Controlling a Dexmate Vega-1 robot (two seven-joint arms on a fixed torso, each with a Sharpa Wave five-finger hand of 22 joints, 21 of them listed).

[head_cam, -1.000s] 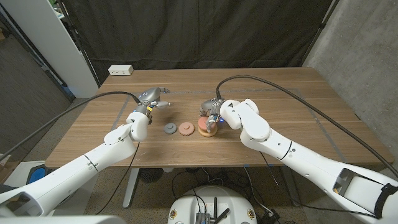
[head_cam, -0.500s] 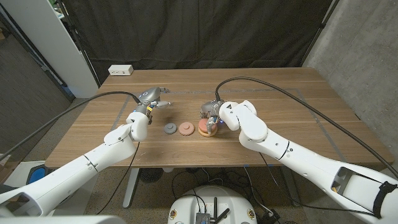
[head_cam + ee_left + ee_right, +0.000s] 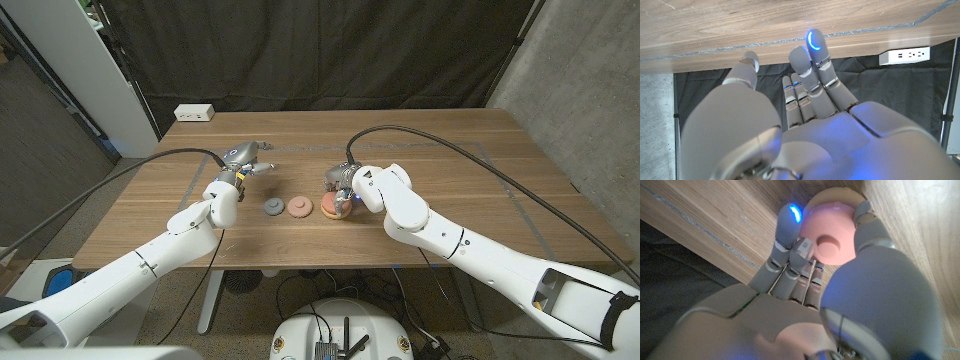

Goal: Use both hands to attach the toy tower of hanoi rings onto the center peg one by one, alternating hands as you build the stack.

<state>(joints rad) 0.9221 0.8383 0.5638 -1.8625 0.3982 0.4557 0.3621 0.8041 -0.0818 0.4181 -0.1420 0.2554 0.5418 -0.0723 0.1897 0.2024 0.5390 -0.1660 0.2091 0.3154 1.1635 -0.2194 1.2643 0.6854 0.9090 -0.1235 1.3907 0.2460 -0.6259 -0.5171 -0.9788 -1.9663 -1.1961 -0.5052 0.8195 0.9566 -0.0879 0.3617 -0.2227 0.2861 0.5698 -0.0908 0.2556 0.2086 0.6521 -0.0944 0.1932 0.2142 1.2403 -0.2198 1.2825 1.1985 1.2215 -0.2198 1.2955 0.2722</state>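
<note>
A pink ring [image 3: 832, 232] with a round knob sits between the thumb and fingers [image 3: 790, 222] of my right hand [image 3: 343, 184], which grips it by its sides. In the head view this ring [image 3: 331, 205] lies at the table's middle on an orange-tan base, just under the hand. Left of it lie a salmon ring [image 3: 298, 208] and a smaller grey ring [image 3: 271, 209], both flat on the wood. My left hand [image 3: 246, 158] hovers behind and left of the grey ring, fingers apart and holding nothing. The peg is hidden.
A white power strip [image 3: 194, 113] lies at the table's far left corner and also shows in the left wrist view [image 3: 904, 54]. Black cables run from both arms across the wooden table [image 3: 450, 170]. A dark curtain hangs behind.
My right hand has shifted slightly right and lower over the pink ring. The left hand and the two loose rings have not moved.
</note>
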